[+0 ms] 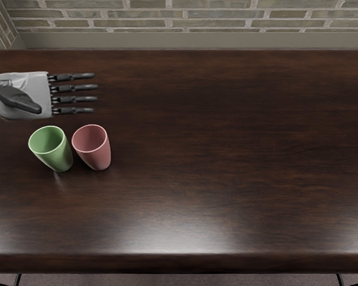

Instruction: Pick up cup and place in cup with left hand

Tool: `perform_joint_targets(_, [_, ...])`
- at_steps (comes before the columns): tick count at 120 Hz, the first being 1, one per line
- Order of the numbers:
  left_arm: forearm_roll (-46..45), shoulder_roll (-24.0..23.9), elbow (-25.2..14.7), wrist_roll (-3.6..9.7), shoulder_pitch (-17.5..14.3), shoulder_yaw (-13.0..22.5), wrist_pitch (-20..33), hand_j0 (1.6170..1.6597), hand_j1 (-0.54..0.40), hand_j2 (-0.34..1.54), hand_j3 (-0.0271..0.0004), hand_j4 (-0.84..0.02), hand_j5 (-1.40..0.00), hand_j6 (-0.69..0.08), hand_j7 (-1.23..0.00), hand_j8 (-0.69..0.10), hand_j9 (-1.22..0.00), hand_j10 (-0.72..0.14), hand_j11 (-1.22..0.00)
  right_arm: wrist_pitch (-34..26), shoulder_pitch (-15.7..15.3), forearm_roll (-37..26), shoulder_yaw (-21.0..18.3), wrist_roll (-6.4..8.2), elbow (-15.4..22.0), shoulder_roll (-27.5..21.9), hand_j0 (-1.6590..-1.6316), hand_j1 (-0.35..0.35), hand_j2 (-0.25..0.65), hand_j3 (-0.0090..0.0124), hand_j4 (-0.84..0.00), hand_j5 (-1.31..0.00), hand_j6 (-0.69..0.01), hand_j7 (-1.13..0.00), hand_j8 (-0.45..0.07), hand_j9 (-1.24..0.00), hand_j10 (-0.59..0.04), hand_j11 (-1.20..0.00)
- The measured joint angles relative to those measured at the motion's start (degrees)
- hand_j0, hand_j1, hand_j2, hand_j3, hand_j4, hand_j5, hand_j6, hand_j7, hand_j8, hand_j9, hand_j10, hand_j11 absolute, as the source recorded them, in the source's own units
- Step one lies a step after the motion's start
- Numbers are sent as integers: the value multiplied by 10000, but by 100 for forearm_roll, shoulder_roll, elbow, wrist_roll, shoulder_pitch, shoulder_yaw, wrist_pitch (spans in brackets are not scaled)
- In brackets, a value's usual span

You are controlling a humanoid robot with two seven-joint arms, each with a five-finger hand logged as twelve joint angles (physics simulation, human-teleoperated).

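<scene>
Here, two cups (55, 151) (upright), one left hand (43, 95)

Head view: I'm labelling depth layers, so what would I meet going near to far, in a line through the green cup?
Front edge of the table → green cup → left hand → back edge of the table → brick wall.

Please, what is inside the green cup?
The green cup shows only its bare inner wall through the open mouth; its bottom is hidden by the near side, so I cannot tell what lies there.
</scene>
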Motion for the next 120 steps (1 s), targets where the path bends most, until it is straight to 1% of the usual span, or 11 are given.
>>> perform_joint_targets(14, [-42,2,-163,0,-25,5,0,16581,3481,-13,0,45,7,54,5,50,3,36,2,2,3,-3,0,22,6,3,-16581,-3138,-60,0,-292,-381,-291,-381,-292,-381,-292,-381])
perform_joint_targets(31, [-40,1,-273,0,-211,6,0,16581,3481,-11,0,48,7,58,5,53,3,38,2,2,3,-7,-4,44,5,21,-16581,-3138,-60,0,-292,-381,-291,-381,-292,-381,-292,-381])
perform_joint_targets(46, [126,-217,-288,0,-371,-9,1,16581,3483,-9,0,44,6,54,4,49,3,36,2,3,3,-8,-7,50,4,33,-16581,-3138,-60,0,-292,-381,-292,-381,-292,-381,-292,-381])
perform_joint_targets(54, [408,-373,-284,0,-612,-20,0,16581,3484,-7,0,45,6,55,4,50,3,36,2,3,3,-9,-8,50,1,35,-16581,-3138,-60,0,-293,-381,-292,-381,-292,-381,-292,-381])
perform_joint_targets(60, [839,-703,-287,0,-877,-21,1,16581,3486,-5,0,40,5,49,4,45,2,33,1,3,1,-9,-8,51,-4,36,-16581,-3139,-59,0,-293,-381,-293,-381,-293,-381,-292,-381])
perform_joint_targets(66, [1475,-1039,-299,0,-945,-25,2,16581,3486,-6,0,34,5,41,3,38,2,28,1,3,-1,-9,-8,52,-9,37,-16581,-3138,-60,0,-292,-381,-292,-381,-292,-381,-292,-381])
perform_joint_targets(73, [2275,-1234,-313,0,-1093,-27,2,16581,3486,-7,0,26,4,32,3,30,2,21,1,3,-3,-9,-8,52,-11,37,-16581,-3138,-60,0,-292,-381,-292,-381,-292,-381,-292,-381])
perform_joint_targets(89, [3636,-1333,-393,0,-1317,-35,3,16581,3488,-5,0,11,2,14,1,13,1,10,1,3,-5,-9,-8,52,-18,38,-16581,-3138,-60,0,-292,-381,-292,-381,-292,-381,-292,-381])
perform_joint_targets(101, [4797,-1338,-819,0,-1334,-20,3,16581,3491,-2,0,1,0,3,0,3,0,2,1,3,-5,-9,-8,53,-20,38,-16581,-3138,-60,0,-293,-381,-292,-381,-292,-381,-292,-381])
perform_joint_targets(110, [5376,-1393,-1038,0,-1373,-11,11,16581,3491,-2,0,-6,-1,-7,0,-6,0,-4,0,3,-6,-9,-8,52,-21,38,-16581,-3138,-60,0,-292,-381,-292,-381,-292,-381,-292,-381])
perform_joint_targets(120, [5878,-1328,-1309,0,-1483,4,198,16581,3491,0,0,-11,-1,-13,-1,-12,0,-8,0,3,-6,-9,-10,51,-24,34,-16581,-3138,-60,0,-293,-381,-293,-381,-293,-381,-293,-381])
